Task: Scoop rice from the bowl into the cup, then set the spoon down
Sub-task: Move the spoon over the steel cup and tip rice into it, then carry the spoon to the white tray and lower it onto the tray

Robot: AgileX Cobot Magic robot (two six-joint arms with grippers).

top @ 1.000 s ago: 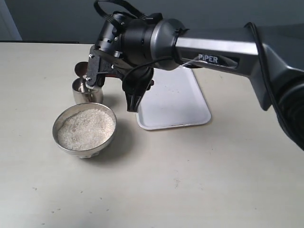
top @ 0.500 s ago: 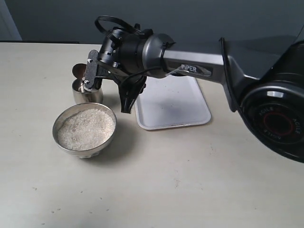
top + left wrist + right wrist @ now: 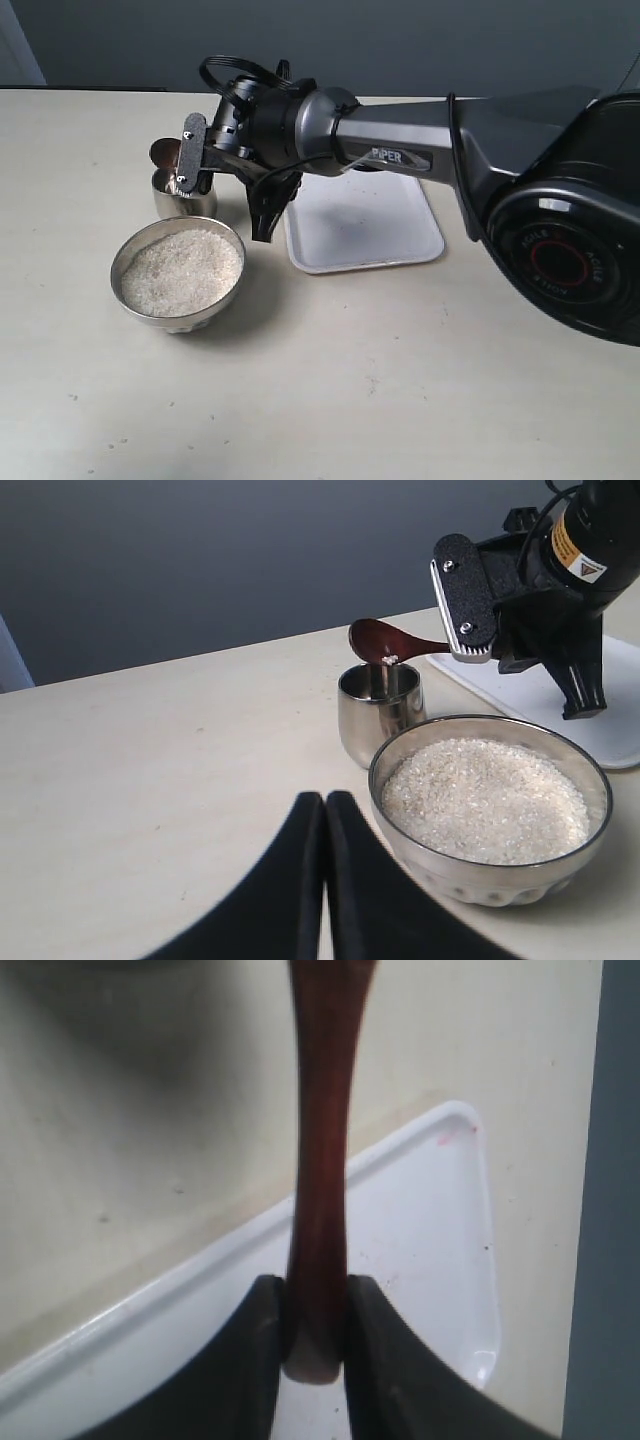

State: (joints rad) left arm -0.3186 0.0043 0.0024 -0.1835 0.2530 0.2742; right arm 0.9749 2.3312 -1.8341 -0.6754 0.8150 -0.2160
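Right wrist view: the right gripper (image 3: 315, 1325) has its jaws clamped on the end of the spoon (image 3: 320, 1140) handle, with the white tray (image 3: 430, 1250) beneath. The left wrist view shows what that one hides. The spoon's dark scoop hangs just over the mouth of the cup (image 3: 378, 712), with a few pale grains at its lower edge; I cannot tell whether scoop and rim touch. The cup stands just beside the bowl (image 3: 470, 885), on the side toward the table's far edge, and rice (image 3: 485, 800) fills the bowl. The left gripper (image 3: 323, 810) is held well above the bare tabletop (image 3: 150, 780) near the bowl, jaws pressed together, holding nothing. Only the exterior view shows the whole tray, beside the cup and bowl.
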